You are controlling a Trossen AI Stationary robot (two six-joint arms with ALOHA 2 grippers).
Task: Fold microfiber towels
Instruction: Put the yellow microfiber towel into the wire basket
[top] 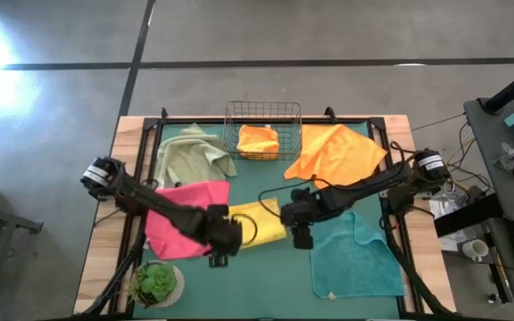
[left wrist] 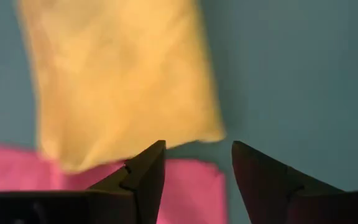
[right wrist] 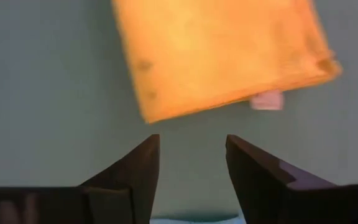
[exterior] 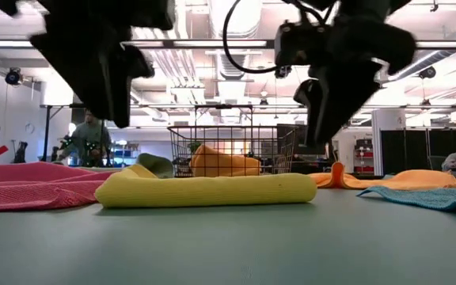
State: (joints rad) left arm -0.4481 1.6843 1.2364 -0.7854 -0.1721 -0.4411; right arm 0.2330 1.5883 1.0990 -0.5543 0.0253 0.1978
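A wire basket stands at the far middle of the table mat, with a folded towel inside it. Left of the basket lies a crumpled towel; right of it, a spread towel. At the centre lies a folded towel, its left end overlapping another towel. A flat towel lies near right. A potted plant sits at the near left corner.

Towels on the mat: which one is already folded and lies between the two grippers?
The yellow towel, a compact folded bundle mid-table. The pink, teal, sage and loose orange towels lie unfolded.
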